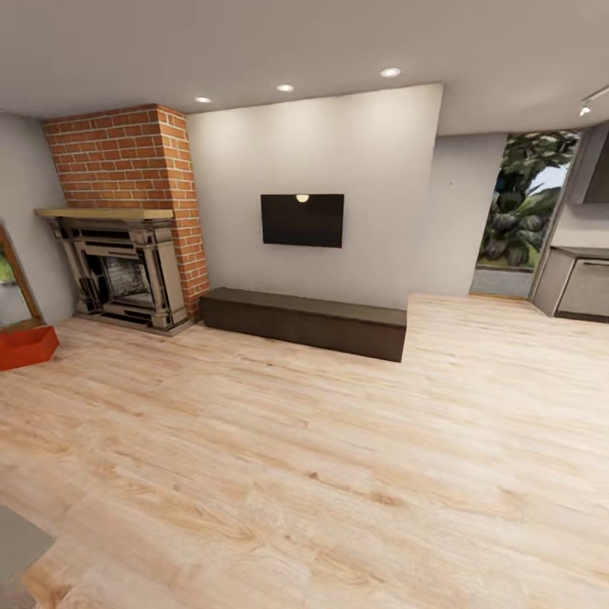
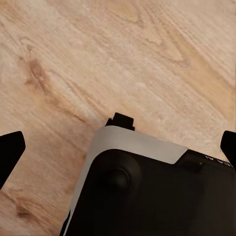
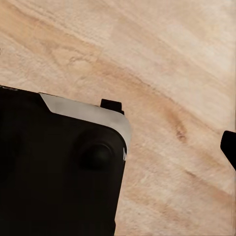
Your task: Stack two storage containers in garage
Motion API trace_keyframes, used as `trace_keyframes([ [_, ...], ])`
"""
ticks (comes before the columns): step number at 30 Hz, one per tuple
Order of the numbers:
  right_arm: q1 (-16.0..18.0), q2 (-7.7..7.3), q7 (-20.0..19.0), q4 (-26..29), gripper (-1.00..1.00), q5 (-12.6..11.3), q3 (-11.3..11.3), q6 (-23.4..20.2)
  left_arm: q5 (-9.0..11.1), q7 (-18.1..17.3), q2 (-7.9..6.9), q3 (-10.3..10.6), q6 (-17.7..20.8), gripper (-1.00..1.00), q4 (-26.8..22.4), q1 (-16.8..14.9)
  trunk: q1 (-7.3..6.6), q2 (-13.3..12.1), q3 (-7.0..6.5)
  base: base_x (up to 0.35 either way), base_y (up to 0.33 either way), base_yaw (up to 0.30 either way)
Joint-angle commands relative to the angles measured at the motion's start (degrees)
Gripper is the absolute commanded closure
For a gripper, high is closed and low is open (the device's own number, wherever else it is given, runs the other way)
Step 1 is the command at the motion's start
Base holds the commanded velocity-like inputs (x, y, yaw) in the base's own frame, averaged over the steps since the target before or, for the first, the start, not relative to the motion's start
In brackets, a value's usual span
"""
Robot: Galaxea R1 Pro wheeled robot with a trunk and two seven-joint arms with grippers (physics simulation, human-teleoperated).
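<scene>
Nearest, in the left wrist view: left gripper (image 2: pixel 118 147) spread wide, one black fingertip (image 2: pixel 11 147) at each side edge of the frame, nothing between them but the robot's own dark base (image 2: pixel 147 196) and bare wood floor (image 2: pixel 123 59). In the right wrist view: one fingertip (image 3: pixel 229 147) of the right gripper at the right edge, the other hidden, so cannot tell how far open; no object seen in it, base (image 3: pixel 54 172) and planks below.

In the head view, lower frame: wide stretch of light plank floor (image 1: pixel 321 474). At the left edge, mid-height: one red-orange bin (image 1: pixel 25 345) on the floor, partly cut by the frame, just in front of the fireplace (image 1: pixel 127 271) at upper left. Second bin not located. Farther back, centre: long dark cabinet (image 1: pixel 304 321) against the wall, TV (image 1: pixel 302 220) above it. Far right: doorway with greenery (image 1: pixel 524 203).

Judged step: opening phase, in the living room, nothing picked up yet. Next move likely calls for turning the base left, driving toward the bin, centring it, then lowering both arms to its ends.
</scene>
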State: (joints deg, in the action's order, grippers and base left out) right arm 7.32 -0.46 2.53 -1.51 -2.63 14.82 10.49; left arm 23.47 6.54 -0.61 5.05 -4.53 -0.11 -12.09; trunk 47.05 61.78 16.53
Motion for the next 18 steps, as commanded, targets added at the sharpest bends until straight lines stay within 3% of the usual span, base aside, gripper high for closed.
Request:
trace_keyframes([
  [1,0.1,-0.01,0.2,-0.2,-1.0,-0.2,0.5,0.3,0.4,0.1,0.01,0.5,-0.1,-1.0,0.0,0.0,0.04,0.0,0.07,0.322,0.0,0.251],
  [18,0.1,-0.03,0.2,-0.2,-1.0,-0.1,0.5,0.3,0.4,0.1,-0.01,0.5,-0.2,-1.0,0.0,0.0,0.04,0.0,0.07,0.322,0.0,0.049],
])
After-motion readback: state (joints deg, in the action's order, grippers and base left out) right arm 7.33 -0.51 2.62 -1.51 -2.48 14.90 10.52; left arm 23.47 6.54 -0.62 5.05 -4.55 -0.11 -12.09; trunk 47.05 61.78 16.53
